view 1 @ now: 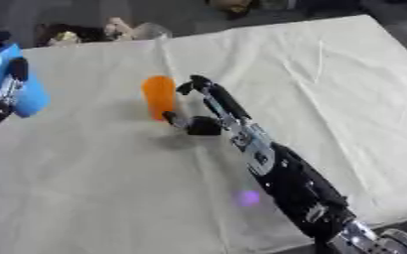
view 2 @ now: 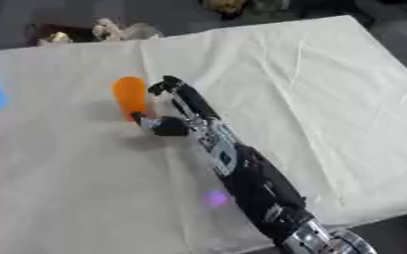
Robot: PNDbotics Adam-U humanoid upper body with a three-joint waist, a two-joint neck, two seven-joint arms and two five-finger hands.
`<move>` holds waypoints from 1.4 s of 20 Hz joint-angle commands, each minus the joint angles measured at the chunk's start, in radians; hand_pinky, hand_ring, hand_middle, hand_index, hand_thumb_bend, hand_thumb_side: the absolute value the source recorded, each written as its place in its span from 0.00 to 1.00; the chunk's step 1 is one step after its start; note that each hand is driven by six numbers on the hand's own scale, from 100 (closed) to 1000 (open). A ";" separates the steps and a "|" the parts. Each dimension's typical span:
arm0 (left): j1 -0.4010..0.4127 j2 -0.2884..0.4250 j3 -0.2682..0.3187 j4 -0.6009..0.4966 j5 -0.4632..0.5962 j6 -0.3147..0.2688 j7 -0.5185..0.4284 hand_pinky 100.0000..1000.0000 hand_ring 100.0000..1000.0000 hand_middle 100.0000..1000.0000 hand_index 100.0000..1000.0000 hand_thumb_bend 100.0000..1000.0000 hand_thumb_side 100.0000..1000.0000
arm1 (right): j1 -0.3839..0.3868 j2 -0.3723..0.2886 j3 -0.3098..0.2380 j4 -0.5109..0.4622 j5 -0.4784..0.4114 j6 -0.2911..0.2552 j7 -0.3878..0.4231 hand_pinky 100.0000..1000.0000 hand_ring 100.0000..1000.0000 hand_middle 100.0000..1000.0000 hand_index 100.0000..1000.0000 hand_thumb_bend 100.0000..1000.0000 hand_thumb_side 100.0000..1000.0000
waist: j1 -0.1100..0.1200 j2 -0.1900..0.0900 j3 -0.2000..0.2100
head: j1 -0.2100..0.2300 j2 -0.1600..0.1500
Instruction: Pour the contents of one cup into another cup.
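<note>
An orange cup (view 1: 159, 96) stands upright on the white cloth, left of the middle. My right hand (view 1: 214, 111) reaches it from the lower right and is open: its fingers (view 1: 196, 85) lie by the cup's upper right side and its thumb (view 1: 176, 120) is near the cup's base. I cannot tell whether they touch the cup. At the far left my left hand (view 1: 10, 84) is shut on a blue cup (view 1: 29, 99), held above the table's edge. The blue cup's inside is hidden.
The table's white cloth (view 1: 328, 89) has creases at the right and ends near the lower right corner. Small blurred items and a clear glass-like thing (view 1: 151, 31) lie beyond the far edge. A purple light spot (view 1: 246, 198) shows beside my right forearm.
</note>
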 commanded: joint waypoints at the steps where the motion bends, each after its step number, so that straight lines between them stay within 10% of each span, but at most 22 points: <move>1: -0.012 0.024 -0.001 -0.028 0.001 -0.003 -0.005 0.01 0.16 0.14 0.82 0.00 0.49 | -0.031 0.009 -0.009 0.016 0.024 -0.002 -0.007 0.92 0.98 0.63 0.76 0.38 0.56 | 0.005 -0.020 0.006 | -0.004 -0.015; 28: -0.014 0.013 -0.014 -0.053 0.016 -0.008 -0.020 0.00 0.16 0.13 0.82 0.00 0.50 | -0.100 0.060 -0.049 0.129 0.109 0.000 -0.033 0.93 0.99 0.67 0.77 0.47 0.62 | 0.020 -0.018 0.054 | -0.034 -0.036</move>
